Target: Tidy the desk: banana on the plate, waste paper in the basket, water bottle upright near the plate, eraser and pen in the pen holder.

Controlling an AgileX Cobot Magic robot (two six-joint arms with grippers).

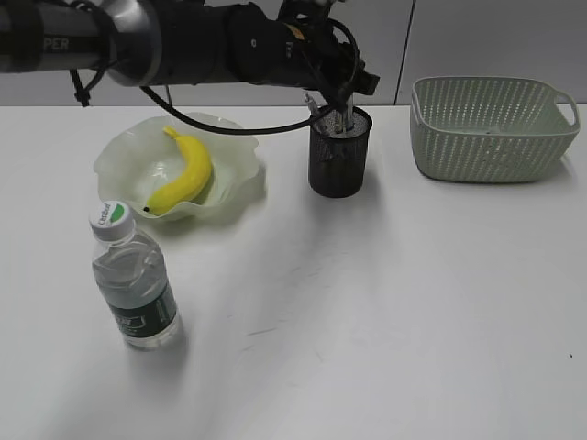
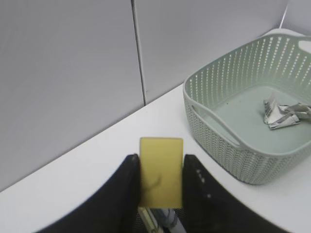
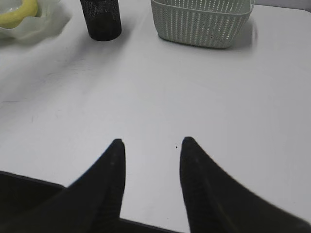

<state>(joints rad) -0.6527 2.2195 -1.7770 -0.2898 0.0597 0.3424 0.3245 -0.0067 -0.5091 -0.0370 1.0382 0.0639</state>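
— Looking at the frame's bottom centre, do we see the left gripper [image 2: 160,170] pinching the flat yellow rectangular eraser [image 2: 161,172]?

— We do, above the black mesh cylindrical pen holder [image 1: 339,154], upper centre. Our right gripper [image 3: 150,160] hangs parted and bare over the plain white desk [image 3: 160,97].

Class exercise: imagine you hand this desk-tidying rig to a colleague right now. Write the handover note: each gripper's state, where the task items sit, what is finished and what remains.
Left gripper: over the pen holder, the yellow eraser between its fingers; whether the grip is loosening cannot be told.
Right gripper: open, empty, above bare desk.
Done: banana on the plate; waste paper in the basket; water bottle upright in front of the plate.
Something thin already stands in the pen holder, probably the pen; not clear.
Left: drop the eraser into the holder, withdraw the arm.
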